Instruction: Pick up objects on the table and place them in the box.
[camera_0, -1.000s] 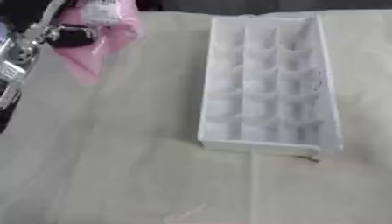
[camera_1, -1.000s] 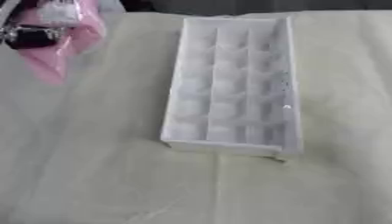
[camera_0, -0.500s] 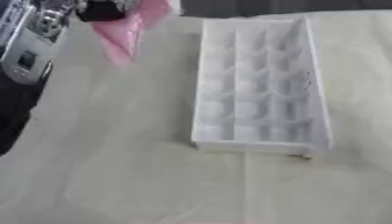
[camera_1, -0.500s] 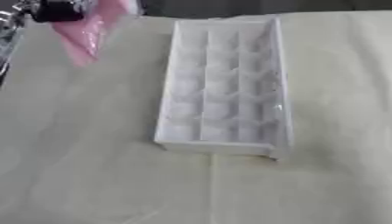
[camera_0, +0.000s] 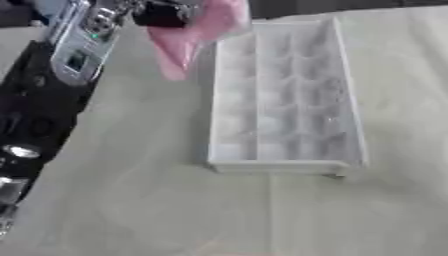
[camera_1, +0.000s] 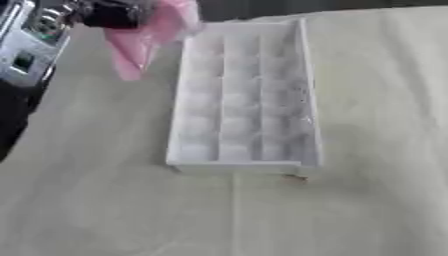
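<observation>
Since a second ago the left hand (camera_0: 162, 12) has carried the pink bag (camera_0: 197, 35) rightward, from well left of the box (camera_0: 284, 97) to its far-left corner. Left arm (camera_0: 52, 90) reaches up the left side, dark fingers curled on the bag's top, bag hanging clear of the cloth-covered table (camera_0: 157, 200) and overlapping the box's rim. One bag, one white box with many small compartments, one hand in view; the hand is cut off by the top edge, and the bag's contents are unreadable.
</observation>
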